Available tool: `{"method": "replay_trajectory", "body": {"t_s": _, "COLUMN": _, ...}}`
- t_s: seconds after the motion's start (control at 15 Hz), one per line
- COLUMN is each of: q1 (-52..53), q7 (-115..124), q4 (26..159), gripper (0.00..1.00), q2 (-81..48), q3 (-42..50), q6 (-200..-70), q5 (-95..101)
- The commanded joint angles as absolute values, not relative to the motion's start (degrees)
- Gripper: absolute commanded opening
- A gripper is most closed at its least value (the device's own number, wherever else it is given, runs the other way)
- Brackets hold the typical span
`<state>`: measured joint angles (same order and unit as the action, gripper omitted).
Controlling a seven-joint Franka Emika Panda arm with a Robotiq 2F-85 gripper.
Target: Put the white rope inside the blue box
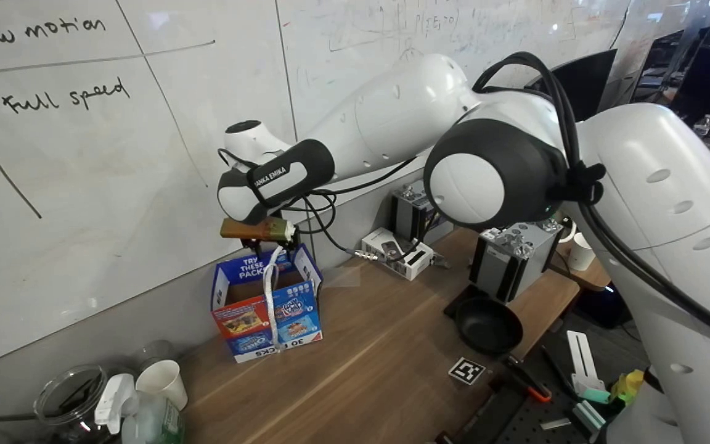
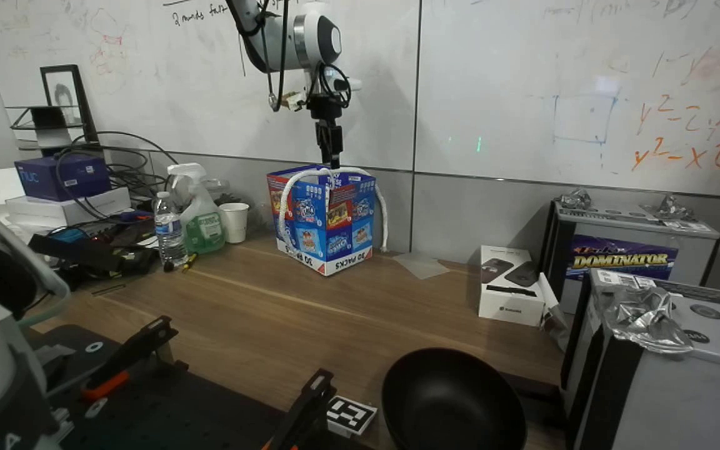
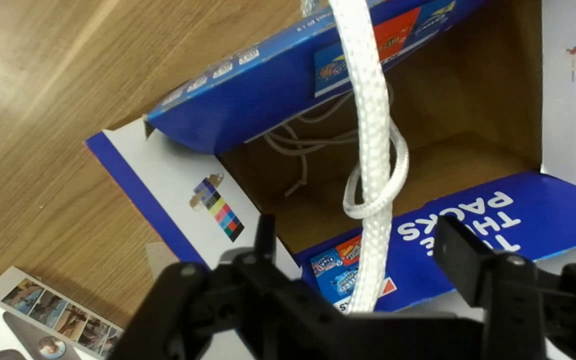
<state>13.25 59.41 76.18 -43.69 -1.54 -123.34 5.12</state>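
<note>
Drooping across the tall blue cardboard box (image 2: 322,222), mid-frame, the thick white rope (image 3: 374,125) is dangling down both sides. The black gripper (image 3: 363,245) is gaping, holding nothing. Outside rope could be dragging the rest out.

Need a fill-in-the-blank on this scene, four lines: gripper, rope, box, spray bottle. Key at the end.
1. In the wrist view, the rope shows in the gap ____ the open jaws of the gripper.
2. In both exterior views, some of the rope hangs not inside the box but ____ it.
3. The print along the box's bottom edge reads "30 ____".
4. In an exterior view, the lower part of the spray bottle looks ____ in colour.

Missing words: between; outside; PACKS; green.
</note>
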Motion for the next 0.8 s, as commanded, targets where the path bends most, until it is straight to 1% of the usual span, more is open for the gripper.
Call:
{"method": "replay_trajectory", "body": {"t_s": 0.0, "q1": 12.66, "q7": 53.86, "q4": 73.31, "gripper": 1.0, "q2": -46.01, "q3": -1.97, "q6": -123.64, "q5": 2.57}}
{"method": "replay_trajectory", "body": {"t_s": 0.47, "q1": 12.4, "q7": 48.57, "q4": 72.25, "gripper": 1.0, "q2": -48.23, "q3": -1.51, "q6": -123.63, "q5": 0.49}}
{"method": "replay_trajectory", "body": {"t_s": 0.53, "q1": 12.62, "q7": 48.2, "q4": 72.29, "gripper": 0.75, "q2": -48.31, "q3": -1.19, "q6": -123.75, "q5": 0.79}}
{"method": "replay_trajectory", "body": {"t_s": 0.6, "q1": 12.65, "q7": 47.66, "q4": 72.14, "gripper": 0.75, "q2": -48.31, "q3": -1.04, "q6": -123.61, "q5": 0.84}}
{"method": "replay_trajectory", "body": {"t_s": 0.67, "q1": 12.7, "q7": 47.3, "q4": 72.18, "gripper": 0.71, "q2": -48.2, "q3": -0.92, "q6": -123.6, "q5": 0.86}}
{"method": "replay_trajectory", "body": {"t_s": 0.73, "q1": 12.78, "q7": 47.14, "q4": 72.12, "gripper": 0.62, "q2": -48.21, "q3": -0.8, "q6": -123.58, "q5": 0.87}}
